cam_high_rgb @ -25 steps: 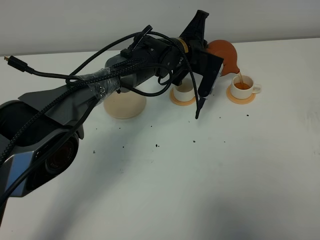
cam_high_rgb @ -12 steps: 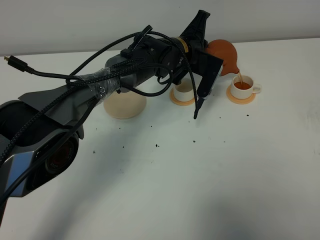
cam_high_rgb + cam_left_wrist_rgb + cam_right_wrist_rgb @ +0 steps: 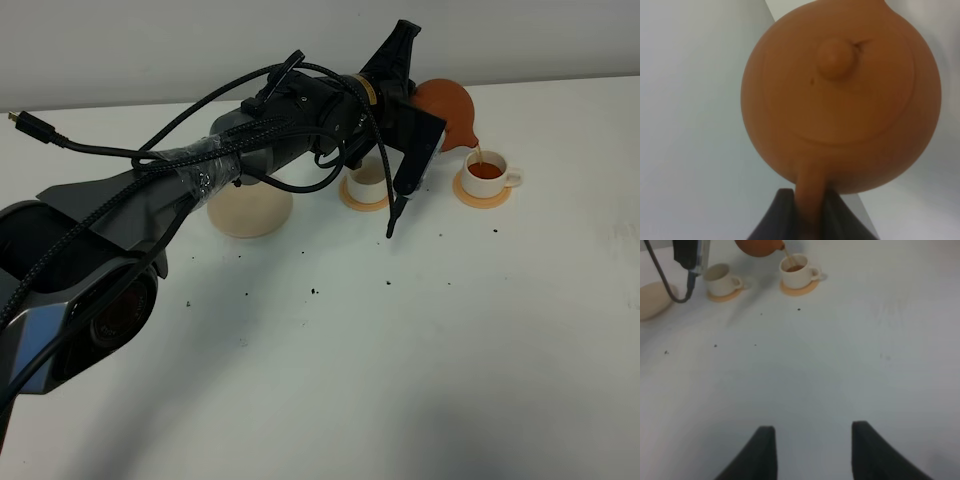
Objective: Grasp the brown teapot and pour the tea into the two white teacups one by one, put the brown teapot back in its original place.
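Exterior high: brown teapot point(image 3: 450, 108), same tilt over right teacup point(image 3: 489, 185).

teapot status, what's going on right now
Left gripper shut on teapot handle, teapot tilted, tea streaming into the right-hand cup. Right gripper open, well above table. Other cup looks empty. Nothing in the way.

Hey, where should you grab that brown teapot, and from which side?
By its handle, from the side opposite the spout, as the left gripper, shut on it, does now. The body of the brown teapot is round, smooth and wide; the narrow handle fits between the jaws and leaves the spout free to tip over the white teacup.
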Robot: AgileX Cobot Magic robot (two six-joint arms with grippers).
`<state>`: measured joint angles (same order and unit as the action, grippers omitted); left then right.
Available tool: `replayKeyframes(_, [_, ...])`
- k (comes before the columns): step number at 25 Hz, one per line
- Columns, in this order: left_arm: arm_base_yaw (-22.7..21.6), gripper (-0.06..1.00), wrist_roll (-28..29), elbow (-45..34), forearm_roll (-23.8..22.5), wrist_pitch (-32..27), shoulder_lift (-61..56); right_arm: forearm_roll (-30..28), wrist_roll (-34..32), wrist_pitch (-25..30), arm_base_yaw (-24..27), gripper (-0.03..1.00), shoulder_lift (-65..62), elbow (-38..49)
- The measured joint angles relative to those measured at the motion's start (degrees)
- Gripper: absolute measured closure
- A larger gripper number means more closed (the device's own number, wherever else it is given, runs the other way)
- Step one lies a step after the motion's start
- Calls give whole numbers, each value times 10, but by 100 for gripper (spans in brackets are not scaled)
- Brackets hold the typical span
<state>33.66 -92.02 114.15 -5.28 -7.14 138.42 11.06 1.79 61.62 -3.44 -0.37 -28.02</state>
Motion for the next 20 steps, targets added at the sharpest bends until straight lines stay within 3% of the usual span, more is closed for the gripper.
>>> replayKeyframes(20, [0,82,-21,0,1,11,0,0,0,0,0,61,0,0])
